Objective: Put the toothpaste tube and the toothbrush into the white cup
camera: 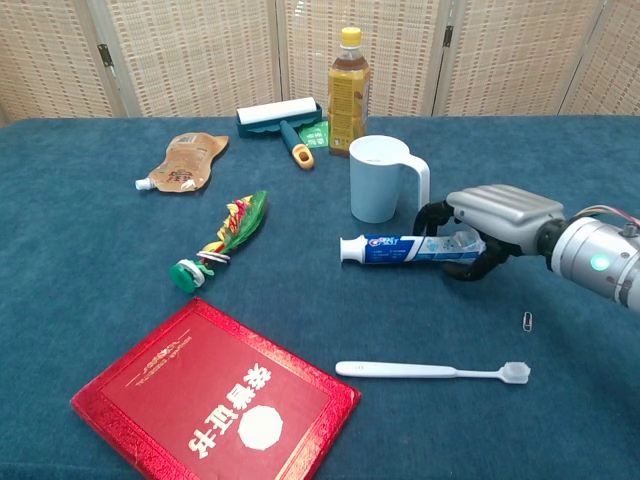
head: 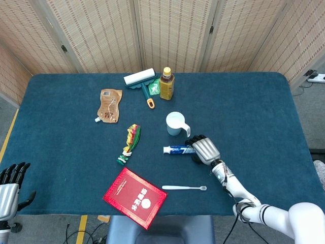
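The white cup [head: 175, 123] [camera: 378, 180] stands upright near the table's middle, handle to the right. Just in front of it lies the toothpaste tube [head: 177, 149] [camera: 390, 248], cap pointing left. My right hand [head: 202, 148] [camera: 490, 225] is at the tube's tail end, fingers curled over it and thumb under, gripping it. The white toothbrush [head: 184, 187] [camera: 430, 371] lies flat nearer the front edge, bristles to the right. My left hand [head: 11, 185] is held up at the table's front left corner, fingers apart and holding nothing.
A red booklet [camera: 215, 395] lies at the front left. A green wrapped bundle [camera: 225, 240] and a brown pouch [camera: 185, 162] lie to the left. A lint roller [camera: 280, 118] lies and a tea bottle [camera: 348, 90] stands behind the cup. A paperclip [camera: 527, 321] lies behind the toothbrush's bristle end.
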